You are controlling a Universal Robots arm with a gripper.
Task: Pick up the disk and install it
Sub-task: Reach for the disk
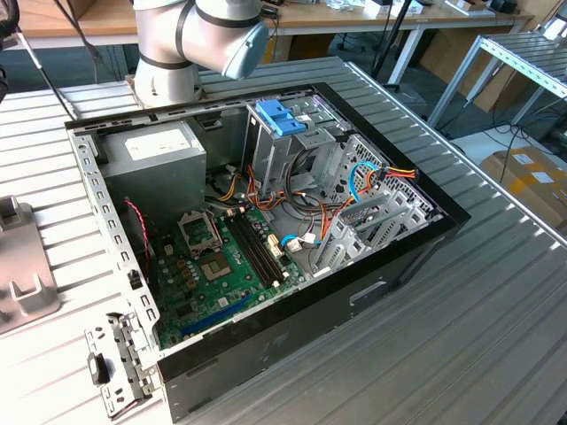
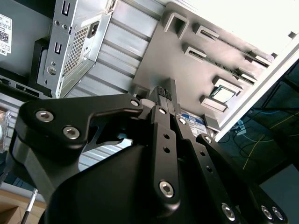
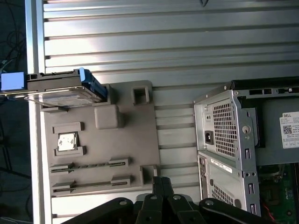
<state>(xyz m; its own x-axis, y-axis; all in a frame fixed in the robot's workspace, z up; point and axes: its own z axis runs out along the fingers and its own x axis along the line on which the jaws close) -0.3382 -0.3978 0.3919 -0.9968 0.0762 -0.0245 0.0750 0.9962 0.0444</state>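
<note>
In the first wrist view the disk (image 3: 58,93), silver-grey and clipped in a light-blue frame, lies at one corner of a grey fixture plate (image 3: 126,140), overhanging the table's edge. My gripper (image 3: 161,184) hovers over the opposite side of that plate, well apart from the disk. Its black fingers are pressed together with nothing between them. In the second wrist view the gripper (image 2: 164,93) points at the same plate, and a corner of the disk's label (image 2: 194,122) peeks out behind the finger links.
The open computer case (image 1: 425,243) lies on the ribbed metal table, with its power supply box (image 1: 159,150), drive cage with blue tabs (image 1: 279,115) and motherboard (image 1: 221,257). A small chip (image 3: 67,140) sits in the plate. The case's rear panel (image 3: 224,135) is beside the plate.
</note>
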